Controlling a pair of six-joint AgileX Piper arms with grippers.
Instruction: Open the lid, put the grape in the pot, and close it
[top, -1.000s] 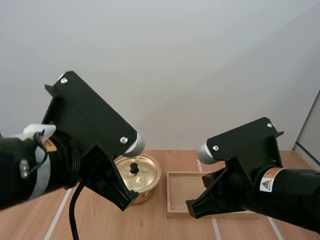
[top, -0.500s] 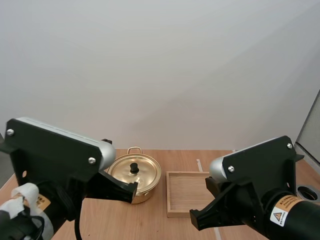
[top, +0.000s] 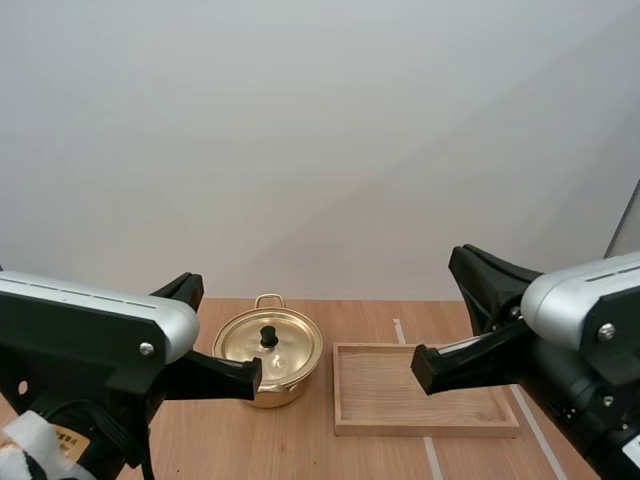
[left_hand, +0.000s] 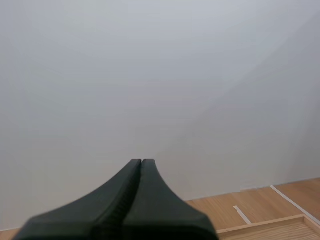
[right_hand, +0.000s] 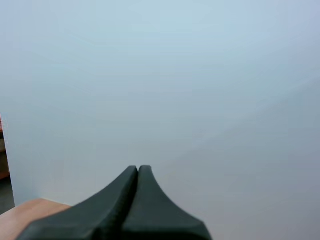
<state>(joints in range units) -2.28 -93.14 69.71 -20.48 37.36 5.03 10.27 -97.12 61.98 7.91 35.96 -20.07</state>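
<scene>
**High view.** A round gold-coloured metal pot (top: 290, 385) is recorded on the light wooden table (top: 300, 445). Its matching lid (top: 288, 342) is seated and is topped by a small black knob (top: 268, 335). A shallow rectangular wooden tray (top: 390, 395) lies just beside the pot, to its right. The lid is judged light, stiff and smooth. The knob is judged the only sound hold, since the polished dome would likely slip between fingers. The pot's near left side is covered by the left arm (top: 85, 335), and the tray's right end by the right arm (top: 580, 320). The table beneath both arms is hidden.

**Left wrist view.** The left gripper (left_hand: 141, 161) is noted with its fingers pressed together on nothing. It is aimed above the table, with the tray's rim beyond.

**Right wrist view.** The right gripper (right_hand: 138, 168) is likewise closed into one empty wedge and faces a blank wall. How near it stands to the pot cannot be told.
</scene>
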